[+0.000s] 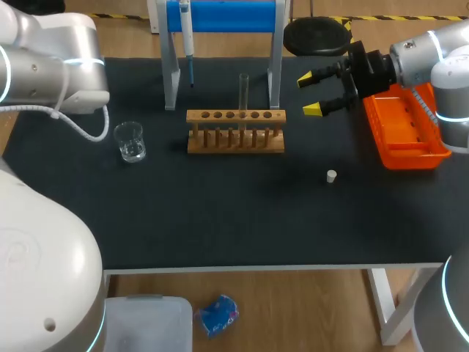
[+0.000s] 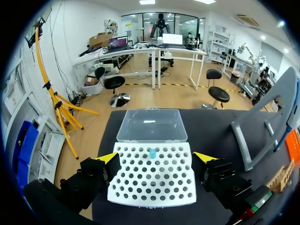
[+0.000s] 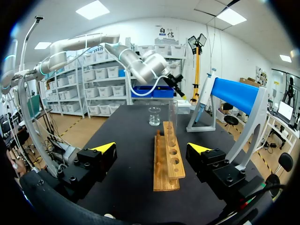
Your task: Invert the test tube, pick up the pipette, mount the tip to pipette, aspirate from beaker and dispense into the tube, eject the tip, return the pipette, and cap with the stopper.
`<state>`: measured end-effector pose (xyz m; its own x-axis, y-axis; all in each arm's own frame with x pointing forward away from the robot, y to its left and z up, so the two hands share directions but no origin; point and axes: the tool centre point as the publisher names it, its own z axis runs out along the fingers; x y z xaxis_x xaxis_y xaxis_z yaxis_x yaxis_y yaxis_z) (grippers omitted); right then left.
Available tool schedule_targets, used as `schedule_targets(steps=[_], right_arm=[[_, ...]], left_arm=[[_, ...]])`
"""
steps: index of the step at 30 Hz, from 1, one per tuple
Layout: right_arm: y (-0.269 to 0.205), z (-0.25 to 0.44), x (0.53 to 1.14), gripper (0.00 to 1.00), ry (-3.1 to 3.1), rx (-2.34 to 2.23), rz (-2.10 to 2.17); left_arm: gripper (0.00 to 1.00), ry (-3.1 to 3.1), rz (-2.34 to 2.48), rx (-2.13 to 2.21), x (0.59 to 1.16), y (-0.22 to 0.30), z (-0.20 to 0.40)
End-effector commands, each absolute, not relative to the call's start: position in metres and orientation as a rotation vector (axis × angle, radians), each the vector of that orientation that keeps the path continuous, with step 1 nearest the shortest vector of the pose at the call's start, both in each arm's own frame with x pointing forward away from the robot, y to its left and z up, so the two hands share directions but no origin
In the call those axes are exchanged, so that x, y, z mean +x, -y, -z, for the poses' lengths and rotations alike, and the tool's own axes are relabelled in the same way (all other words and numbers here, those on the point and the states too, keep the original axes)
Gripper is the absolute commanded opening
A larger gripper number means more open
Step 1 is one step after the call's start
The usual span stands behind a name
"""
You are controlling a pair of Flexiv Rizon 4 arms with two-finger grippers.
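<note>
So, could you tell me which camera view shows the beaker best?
The head view: the beaker stands unobstructed, beside the rack. The right wrist view shows it small, beyond the rack; the left wrist view misses it.

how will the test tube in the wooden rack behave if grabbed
The test tube looks like clear thin glass, so probably fragile and slippery. It stands tall above the rack, so a sideways push may lever it against its hole. Being round, it would likely roll if laid flat.
</note>
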<state>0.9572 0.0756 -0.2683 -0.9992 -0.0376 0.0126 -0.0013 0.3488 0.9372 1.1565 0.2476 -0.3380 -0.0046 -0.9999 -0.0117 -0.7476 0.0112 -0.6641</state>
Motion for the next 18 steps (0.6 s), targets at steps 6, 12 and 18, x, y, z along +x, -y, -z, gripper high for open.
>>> schedule_targets(steps=[6, 12, 18], right_arm=[[-0.075, 0.269, 0.957, 1.0, 2.554, 0.039, 1.774], [-0.075, 0.269, 0.957, 1.0, 2.554, 0.039, 1.774], [-0.075, 0.269, 0.957, 1.0, 2.554, 0.039, 1.774]], left_arm=[[1.0, -1.818, 0.643, -1.807, 1.179, -0.249, 0.35], [1.0, -1.816, 0.631, -1.819, 1.184, -0.251, 0.355], [1.0, -1.803, 0.629, -1.832, 1.189, -0.254, 0.357]])
